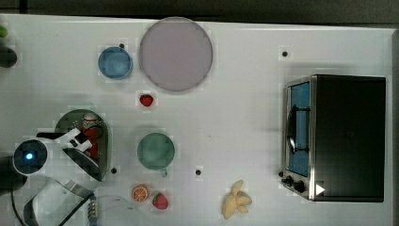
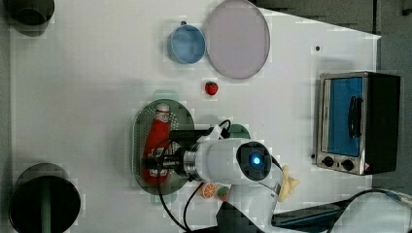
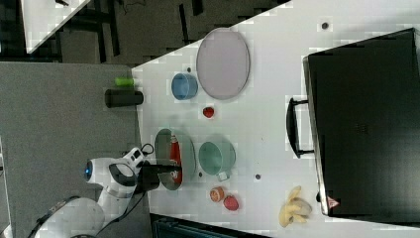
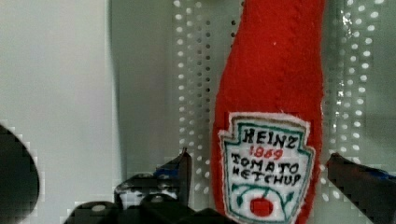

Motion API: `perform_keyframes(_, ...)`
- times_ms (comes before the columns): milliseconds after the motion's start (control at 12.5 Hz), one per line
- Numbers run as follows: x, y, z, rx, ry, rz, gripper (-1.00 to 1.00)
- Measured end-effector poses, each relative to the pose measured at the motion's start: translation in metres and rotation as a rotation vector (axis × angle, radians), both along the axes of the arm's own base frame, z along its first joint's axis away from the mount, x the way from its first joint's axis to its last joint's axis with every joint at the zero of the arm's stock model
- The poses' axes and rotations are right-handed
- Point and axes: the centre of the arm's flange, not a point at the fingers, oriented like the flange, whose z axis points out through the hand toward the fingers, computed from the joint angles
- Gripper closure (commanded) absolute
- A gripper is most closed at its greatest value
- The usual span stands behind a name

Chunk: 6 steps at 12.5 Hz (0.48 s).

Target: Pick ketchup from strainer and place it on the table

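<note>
One ketchup lay inside the strainer on the table in the top view, partly under the arm. In the left view, the claw was low over the bottle's lower half. In the wrist view, its jaws stood wide on both sides of the label, apparently not touching.

arm: glossy white rounded plastic robot arm with fat cylindrical links | joint cap: round black disc with a glowing blue light | wrist: black block with silver metal ring | gripper: two black scuffed fingers, blue marks at tips | cables: thin black cable looping alongside
</note>
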Motion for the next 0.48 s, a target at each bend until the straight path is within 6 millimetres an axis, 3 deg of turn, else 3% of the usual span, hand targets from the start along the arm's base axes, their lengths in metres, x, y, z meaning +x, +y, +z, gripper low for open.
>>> perform_keyframes(80,-0.001,0.000,-0.008,-0.007,-0.004,0.014,-0.91)
perform_keyframes(320,0.002,-0.008,-0.022,-0.014,-0.009,0.007,-0.20)
perform_keyframes(480,0.004,-0.005,-0.020,-0.010,-0.014,-0.001,-0.18)
